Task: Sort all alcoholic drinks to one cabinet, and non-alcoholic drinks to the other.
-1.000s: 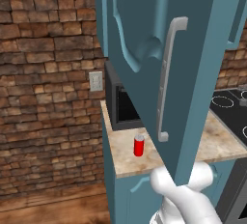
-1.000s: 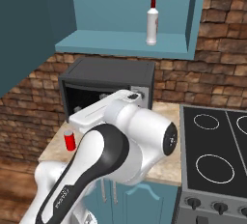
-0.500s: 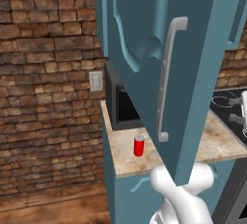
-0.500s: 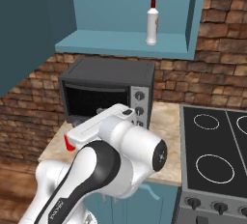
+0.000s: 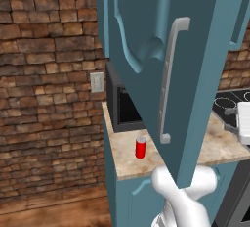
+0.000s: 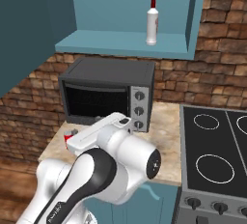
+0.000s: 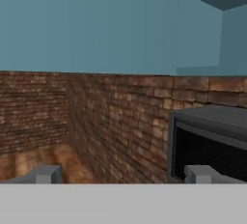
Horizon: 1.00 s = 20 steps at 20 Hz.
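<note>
Pale bottle [image 6: 152, 21] already stands in the open cabinet [image 6: 125, 44], at twelve o'clock above the oven [image 6: 108, 95]. Red can [image 5: 140, 147] waits on the counter [image 5: 128, 161] at seven o'clock of the oven. Gripper [image 7: 123, 175] spread wide, empty.

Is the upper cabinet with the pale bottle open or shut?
Open: the pale bottle stands exposed on the cabinet shelf, with the cabinet door swung outward.

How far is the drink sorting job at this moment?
Partly done: the pale bottle stands in the open upper cabinet. In hand: nothing; the gripper is open and empty, facing the toaster oven. Left: the red can is on the counter, beside the oven.
</note>
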### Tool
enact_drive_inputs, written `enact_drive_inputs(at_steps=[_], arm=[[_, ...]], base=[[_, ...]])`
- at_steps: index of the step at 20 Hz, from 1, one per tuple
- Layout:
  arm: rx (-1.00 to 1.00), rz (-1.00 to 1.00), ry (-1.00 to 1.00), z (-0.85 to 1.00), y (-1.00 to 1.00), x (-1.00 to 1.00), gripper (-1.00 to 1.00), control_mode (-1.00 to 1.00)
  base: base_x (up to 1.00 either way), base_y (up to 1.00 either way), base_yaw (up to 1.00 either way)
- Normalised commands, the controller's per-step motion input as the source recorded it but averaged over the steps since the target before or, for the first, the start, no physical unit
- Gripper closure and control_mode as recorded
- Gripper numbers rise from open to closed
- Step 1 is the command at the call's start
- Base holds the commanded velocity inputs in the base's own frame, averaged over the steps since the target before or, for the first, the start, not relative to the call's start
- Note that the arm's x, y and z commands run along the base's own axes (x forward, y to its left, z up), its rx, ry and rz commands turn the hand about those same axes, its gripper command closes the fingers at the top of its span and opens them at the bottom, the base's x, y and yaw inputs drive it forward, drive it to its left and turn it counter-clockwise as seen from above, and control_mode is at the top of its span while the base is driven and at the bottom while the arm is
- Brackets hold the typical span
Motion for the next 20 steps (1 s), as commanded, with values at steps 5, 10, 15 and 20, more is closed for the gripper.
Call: enact_drive_inputs(at_steps=[5,10,15,20], arm=[[0.0,0.0,0.05,-0.24,0.1,0.2,-1.0,-1.0],[0.0,0.0,0.04,-0.18,0.02,0.25,-1.0,-1.0],[0.0,0.0,0.03,-0.16,0.01,0.27,-1.0,-1.0],[0.0,0.0,0.0,-0.2,0.0,0.21,-1.0,-1.0]], base=[[0.0,0.0,0.0],[0.0,0.0,0.0],[0.0,0.0,0.0],[0.0,0.0,0.0]])
